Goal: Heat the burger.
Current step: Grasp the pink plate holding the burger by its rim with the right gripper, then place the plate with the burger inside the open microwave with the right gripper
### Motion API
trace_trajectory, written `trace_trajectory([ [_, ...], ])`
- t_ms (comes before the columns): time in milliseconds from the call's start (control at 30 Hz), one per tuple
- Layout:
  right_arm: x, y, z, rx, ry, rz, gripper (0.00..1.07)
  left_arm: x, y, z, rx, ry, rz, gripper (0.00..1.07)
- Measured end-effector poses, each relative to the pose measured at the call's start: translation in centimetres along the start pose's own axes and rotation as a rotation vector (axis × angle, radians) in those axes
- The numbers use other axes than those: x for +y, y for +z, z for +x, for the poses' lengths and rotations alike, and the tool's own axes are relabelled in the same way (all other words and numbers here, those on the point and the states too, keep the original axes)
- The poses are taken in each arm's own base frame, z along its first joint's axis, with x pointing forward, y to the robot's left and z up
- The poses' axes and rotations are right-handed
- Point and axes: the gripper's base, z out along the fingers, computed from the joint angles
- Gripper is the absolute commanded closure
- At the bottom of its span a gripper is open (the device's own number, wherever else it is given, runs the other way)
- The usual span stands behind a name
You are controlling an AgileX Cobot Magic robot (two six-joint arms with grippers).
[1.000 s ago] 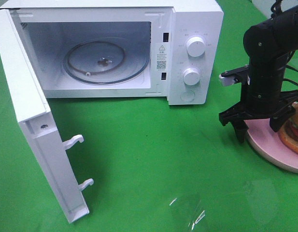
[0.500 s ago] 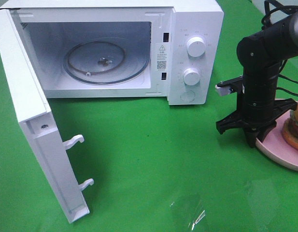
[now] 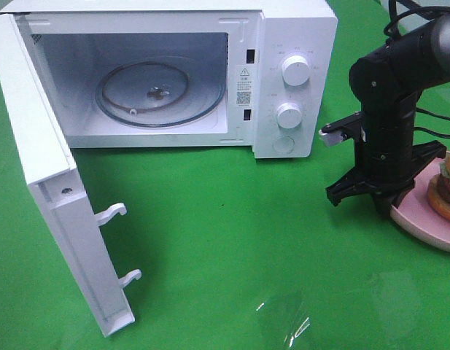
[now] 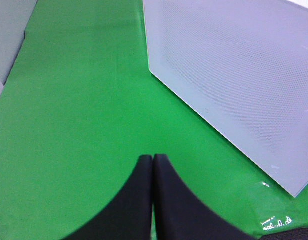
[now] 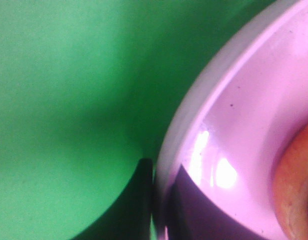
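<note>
Right gripper (image 3: 392, 205) pinches the rim of the pink plate (image 3: 421, 230) | worry: I hold only its left edge, so it can tip and the burger (image 3: 447, 189) slides off

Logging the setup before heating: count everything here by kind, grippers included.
Microwave: 1
Plate: 1
Burger: 1
Grippers: 2 (left gripper, right gripper)
Total: 5
</note>
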Motion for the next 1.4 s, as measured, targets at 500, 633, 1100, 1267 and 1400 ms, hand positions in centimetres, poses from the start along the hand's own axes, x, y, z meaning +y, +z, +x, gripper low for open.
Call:
trace_trajectory([
  [500,4.5,-5.8,3.4,-0.092,-0.186,0.043,1.07,0.0,0.0,0.0,0.0,0.0,0.0,1.06],
  [633,5.6,-7.4,5.1,-0.122,-0.243,0.044,1.07,0.0,0.0,0.0,0.0,0.0,0.0,1.06],
  [1100,10.1,-12.1,13.2,-0.241,-0.724,0.048,1.07,0.0,0.0,0.0,0.0,0.0,0.0,1.06],
  [1267,11.7,-13.7,15.5,-0.298,-0.909,0.024,1.07,0.0,0.0,0.0,0.0,0.0,0.0,1.06],
  [1400,12.7,-14.4,16.4,-0.349,-1.072,0.031,1.07,0.0,0.0,0.0,0.0,0.0,0.0,1.06],
])
